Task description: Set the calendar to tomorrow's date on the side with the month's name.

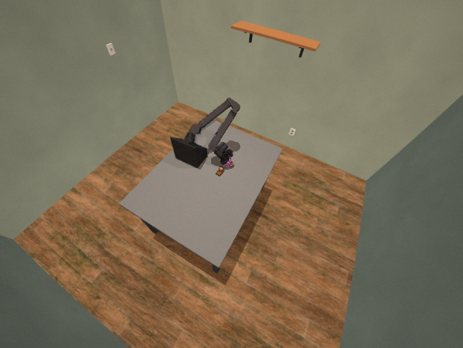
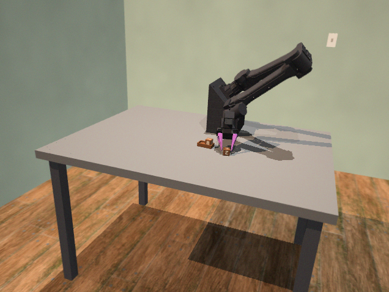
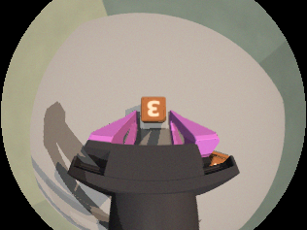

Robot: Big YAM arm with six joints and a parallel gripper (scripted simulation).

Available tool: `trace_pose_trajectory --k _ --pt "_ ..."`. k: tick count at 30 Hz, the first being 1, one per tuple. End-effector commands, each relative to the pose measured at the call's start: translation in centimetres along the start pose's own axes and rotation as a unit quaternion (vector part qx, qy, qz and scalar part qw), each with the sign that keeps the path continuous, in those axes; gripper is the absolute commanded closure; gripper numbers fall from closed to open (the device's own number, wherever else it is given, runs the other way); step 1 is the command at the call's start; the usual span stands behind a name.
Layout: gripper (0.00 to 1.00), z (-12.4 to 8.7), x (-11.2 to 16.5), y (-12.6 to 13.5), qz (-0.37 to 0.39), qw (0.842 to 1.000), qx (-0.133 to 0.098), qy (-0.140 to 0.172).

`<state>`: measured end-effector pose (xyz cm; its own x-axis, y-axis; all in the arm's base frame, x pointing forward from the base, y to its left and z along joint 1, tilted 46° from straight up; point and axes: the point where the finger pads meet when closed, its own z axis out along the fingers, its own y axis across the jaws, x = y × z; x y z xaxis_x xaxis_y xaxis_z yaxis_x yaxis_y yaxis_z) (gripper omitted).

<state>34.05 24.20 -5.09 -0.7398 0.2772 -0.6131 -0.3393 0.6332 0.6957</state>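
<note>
A loose brown calendar cube (image 2: 226, 153) stands on the grey table, left of the tray. Its top face shows a 3 in the wrist view (image 3: 153, 110). My gripper (image 2: 226, 148) hangs straight over it, partly open, with the pink fingertips on either side of the cube's top; I cannot tell if they touch it. The small brown tray (image 2: 205, 145) lies flat just right of the gripper, with the other cube (image 2: 208, 141) standing in it, showing an 8. A corner of the tray shows in the wrist view (image 3: 219, 160). In the overhead view the gripper (image 1: 227, 161) partly hides the loose cube.
The arm's dark base block (image 2: 215, 108) stands close behind the tray and gripper. The table's edges are far from the objects.
</note>
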Motion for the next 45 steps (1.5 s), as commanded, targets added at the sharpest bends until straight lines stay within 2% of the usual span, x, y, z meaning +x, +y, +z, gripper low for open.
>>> trace_pose_trajectory --k 1,31,32,45 --pt "0.55 0.45 -0.69 0.83 -0.005 1.0 -0.013 -0.012" --pt "0.55 0.45 -0.69 0.83 -0.005 1.0 -0.013 -0.012" --pt "0.74 0.45 -0.69 0.83 -0.005 1.0 -0.013 -0.012" --pt "0.74 0.45 -0.69 0.83 -0.006 1.0 -0.013 -0.012"
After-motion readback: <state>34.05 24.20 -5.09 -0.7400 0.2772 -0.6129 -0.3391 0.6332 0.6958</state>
